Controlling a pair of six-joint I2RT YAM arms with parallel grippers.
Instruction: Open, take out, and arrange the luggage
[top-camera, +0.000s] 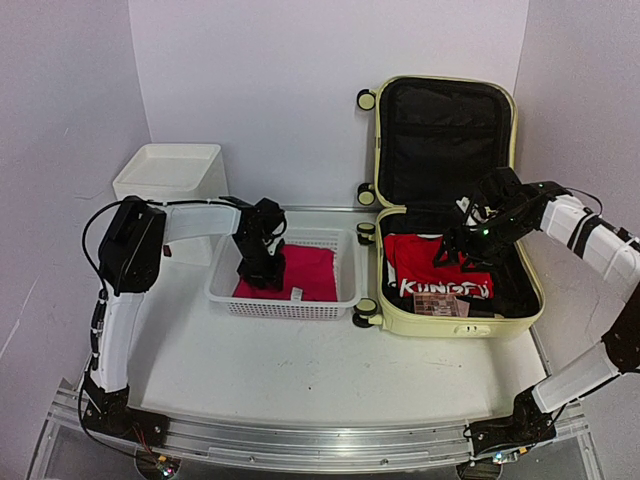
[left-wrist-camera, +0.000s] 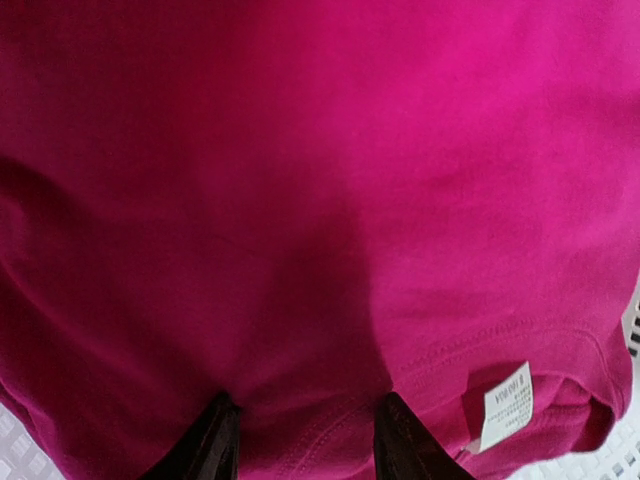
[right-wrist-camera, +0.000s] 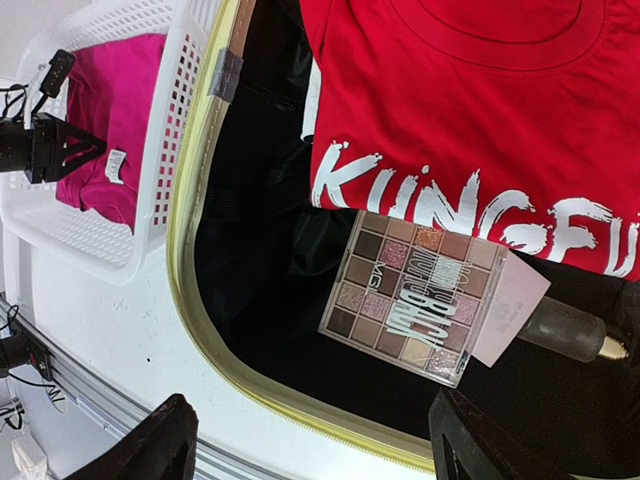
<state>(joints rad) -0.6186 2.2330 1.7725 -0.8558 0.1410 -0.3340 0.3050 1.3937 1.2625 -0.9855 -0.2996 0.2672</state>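
The luggage (top-camera: 410, 322) lies open on the table (top-camera: 300, 370). Its pale yellow lower shell is flat and its black-lined lid stands upright at the back, with black-and-yellow wheels along its left side. Just left of the luggage, nearly touching its wheels, sits a white perforated basket (top-camera: 285, 308). Farther left of the luggage and set back, a white drawer box (top-camera: 170, 170) stands with nothing visible inside. In the luggage's lower shell a folded red T-shirt (right-wrist-camera: 470, 110) with white "KUNGFU" lettering lies flat on the black lining. A magenta garment (top-camera: 310, 272) fills much of the basket's floor. Toward the luggage's front wall an eyeshadow palette (right-wrist-camera: 415, 300) rests with one edge on the shirt's hem. Just beside the palette, a dark tube with a gold tip (right-wrist-camera: 565, 330) lies on the lining. A small white label (left-wrist-camera: 505, 403) shows at the garment's hem. The right gripper (top-camera: 462, 262) hangs over the luggage's lower shell above the shirt, its fingers spread wide with nothing between them. The left gripper (left-wrist-camera: 305, 440) is down in the basket, left of the luggage. Its fingers are parted with their tips at the magenta cloth, and I cannot tell whether any fabric is pinched.
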